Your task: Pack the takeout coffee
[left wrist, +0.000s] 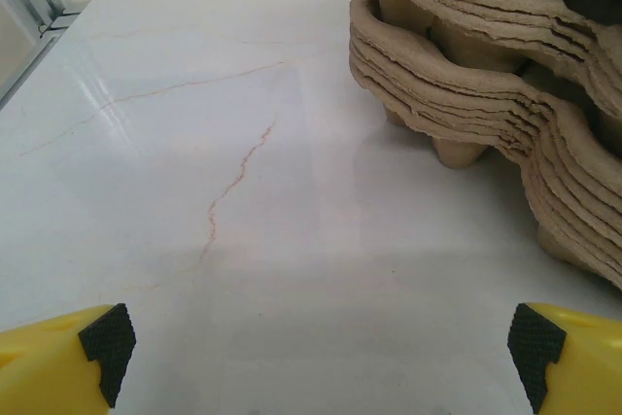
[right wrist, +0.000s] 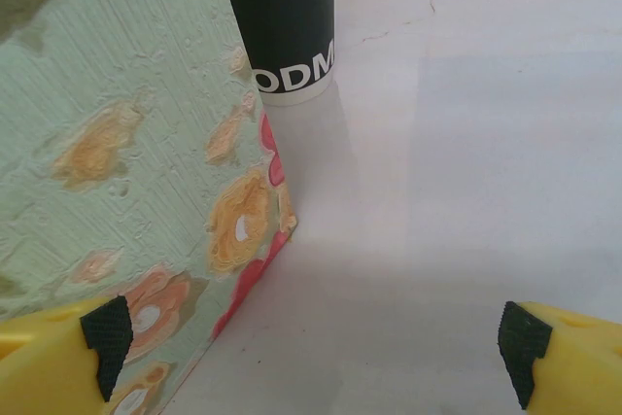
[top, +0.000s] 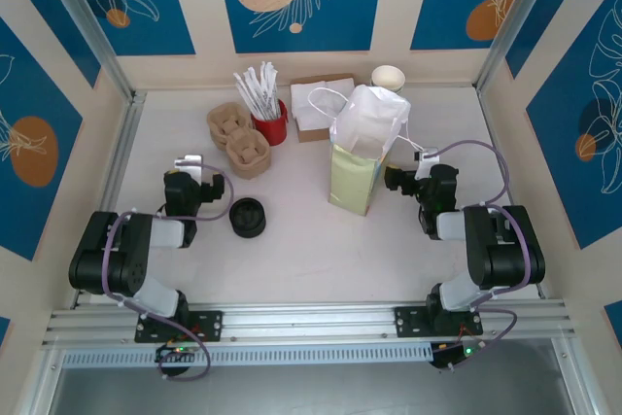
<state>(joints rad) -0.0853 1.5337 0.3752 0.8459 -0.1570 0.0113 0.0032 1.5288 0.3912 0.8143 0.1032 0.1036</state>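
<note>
**Reaching for the lids: turn the left tool first**

We judge that the task is at its beginning. A stack of round black plastic lids stands on the white desk point(top: 311, 259) just to the right of the left arm. It is well apart from the tall pale green paper bag with a flower print point(top: 352, 182), so nothing is packed yet.

The left tool point(left wrist: 321, 347) is wide and holds nothing. It faces the stack of brown pulp cup carriers point(left wrist: 486, 94), not the lids. The right tool point(right wrist: 316, 337) is also wide and empty, just beside the lower wall of the bag.

To do this step well, we would first turn the left tool to the right, toward the lids. Then we would come in low from the side and close on the stack of lids. The squeeze should be gentle, since a plastic lid is easily crushed, and the stack must stay upright during the whole lift.

The top of the bag carries white crumpled material with 2 loop handles point(top: 369, 114). We cannot tell how open the mouth is. We think the right tool should steady or open the bag before the cup goes down.
</note>
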